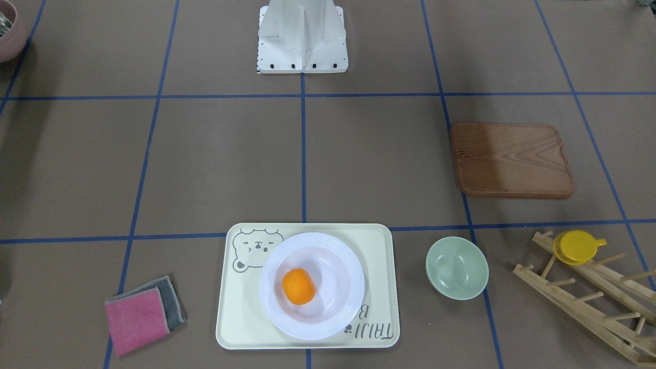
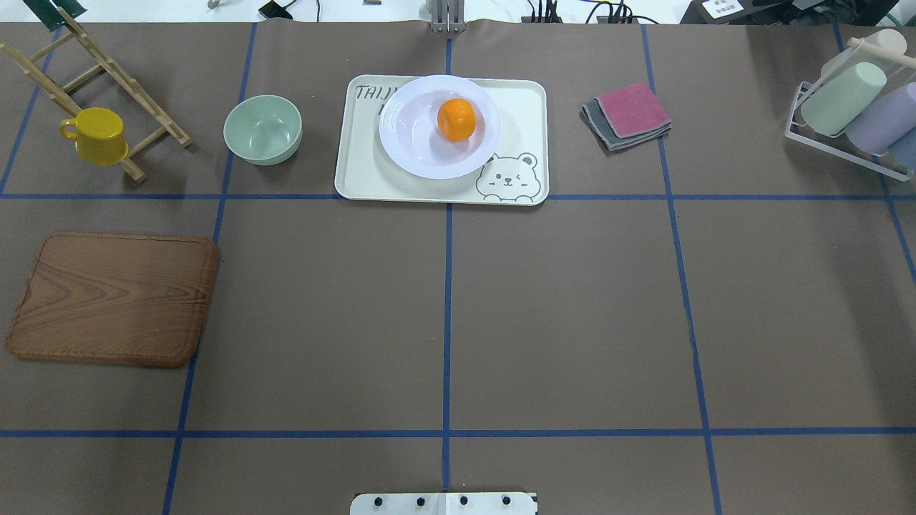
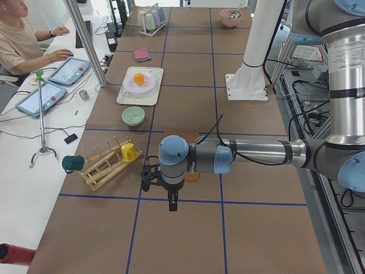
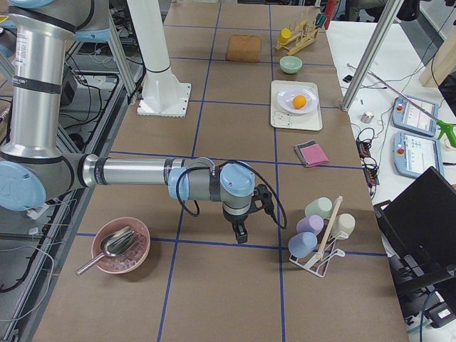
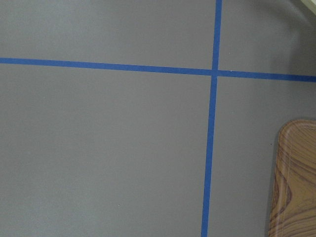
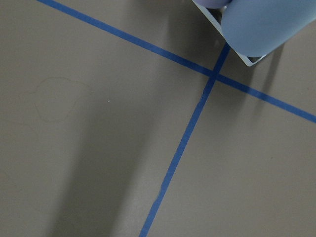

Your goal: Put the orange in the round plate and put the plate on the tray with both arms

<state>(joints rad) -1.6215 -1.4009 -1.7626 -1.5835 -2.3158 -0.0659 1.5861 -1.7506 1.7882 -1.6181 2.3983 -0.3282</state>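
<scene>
The tray lies lengthwise across the table; left tool, right tool: spread unclear.

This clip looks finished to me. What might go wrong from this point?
1. The orange lies loose in the round plate; a knock to the tray might set it rolling.
2. The plate sits near the middle of the tray, but lifting the tray might tip it.
3. The left gripper hangs by the wooden board; a careless sweep might strike it.
</scene>
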